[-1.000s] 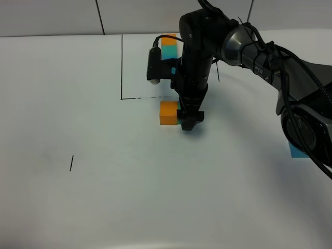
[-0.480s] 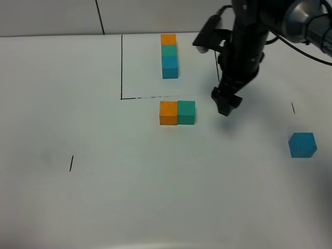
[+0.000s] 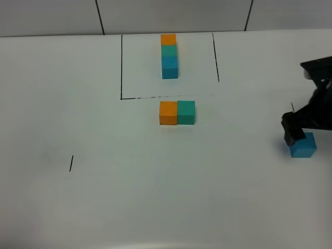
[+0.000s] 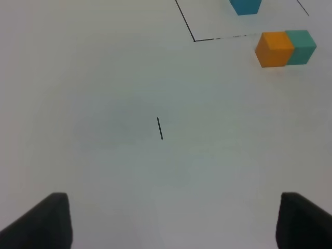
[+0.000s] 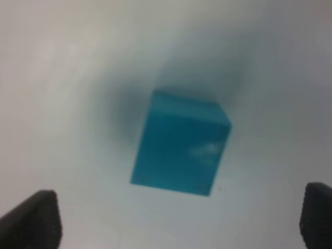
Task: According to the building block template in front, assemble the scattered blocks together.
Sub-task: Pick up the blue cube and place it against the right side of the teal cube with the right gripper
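The building block template is a row of orange, teal-green and blue cubes inside a drawn black outline at the back centre. Just in front of the outline, the orange scattered block and the teal-green one sit side by side, touching. The blue block lies alone at the far right. My right gripper hovers over its left side. In the right wrist view the blue block lies ahead of the right gripper, which is open. My left gripper is open and holds nothing, far from the orange block.
Short black tick marks are drawn on the white table at the left and at the right. The same left tick shows in the left wrist view. A tiled wall runs along the table's back edge.
My right arm has left the teal-green block beside the orange one. It has swung right across the table and now hangs over the blue block. The left gripper is still.
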Action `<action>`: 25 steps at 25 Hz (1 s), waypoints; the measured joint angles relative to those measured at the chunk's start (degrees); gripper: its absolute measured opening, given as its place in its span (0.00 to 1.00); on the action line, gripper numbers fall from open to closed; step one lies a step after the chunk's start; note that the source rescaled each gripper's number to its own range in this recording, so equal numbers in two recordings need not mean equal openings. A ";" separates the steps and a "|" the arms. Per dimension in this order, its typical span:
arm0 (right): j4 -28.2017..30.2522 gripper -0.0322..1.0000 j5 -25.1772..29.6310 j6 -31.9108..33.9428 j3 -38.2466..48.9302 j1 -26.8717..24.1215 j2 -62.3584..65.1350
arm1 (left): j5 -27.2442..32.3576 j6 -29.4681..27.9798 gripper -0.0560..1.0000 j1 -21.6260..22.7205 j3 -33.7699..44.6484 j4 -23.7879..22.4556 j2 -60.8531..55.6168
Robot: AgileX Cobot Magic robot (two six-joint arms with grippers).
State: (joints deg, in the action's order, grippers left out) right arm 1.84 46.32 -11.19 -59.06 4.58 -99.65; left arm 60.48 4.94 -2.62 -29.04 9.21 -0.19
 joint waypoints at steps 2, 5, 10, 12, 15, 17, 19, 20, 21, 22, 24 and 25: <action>-1.43 0.86 -2.61 0.71 2.70 -2.37 0.38 | 0.00 0.00 0.79 0.00 0.00 0.00 0.00; -2.82 0.86 -6.86 0.88 5.25 -3.50 0.42 | 0.00 0.00 0.79 0.00 0.00 0.00 0.00; -4.26 0.84 -11.30 0.92 5.62 -3.67 -1.15 | 0.00 0.00 0.79 0.00 0.00 0.00 0.00; -4.63 0.81 -11.46 0.92 5.62 -3.67 -3.08 | 0.00 0.00 0.79 0.00 0.00 0.00 0.00; -4.66 0.68 -11.77 0.87 5.62 -3.67 -4.98 | 0.00 0.00 0.79 0.00 0.00 0.00 0.00; -4.67 0.49 -12.08 0.87 5.62 -3.61 -5.02 | 0.00 0.00 0.79 0.00 0.00 0.00 0.00; -4.67 0.16 -12.12 0.63 5.62 -3.10 -4.72 | 0.00 0.00 0.79 0.00 0.00 0.00 0.00; -4.67 0.03 -12.00 0.13 5.57 -2.74 -4.49 | 0.00 0.00 0.79 0.00 0.00 0.00 0.00; -4.67 0.05 -11.83 -0.96 5.35 -2.21 -4.14 | 0.00 0.00 0.79 0.00 0.00 0.00 0.00; -4.60 0.05 -11.51 -2.22 4.85 -1.69 -3.80 | 0.00 0.00 0.79 0.00 0.00 0.00 0.00; -4.18 0.05 -10.71 -5.18 3.44 0.02 -3.17 | 0.00 0.00 0.79 0.00 0.00 0.00 0.00; -3.62 0.05 -9.96 -7.46 2.27 1.23 -3.01 | 0.00 0.00 0.79 0.00 0.00 0.00 0.00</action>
State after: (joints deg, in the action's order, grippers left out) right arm -1.78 36.36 -18.65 -56.78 5.81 -102.67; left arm 60.48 4.94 -2.62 -29.04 9.21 -0.19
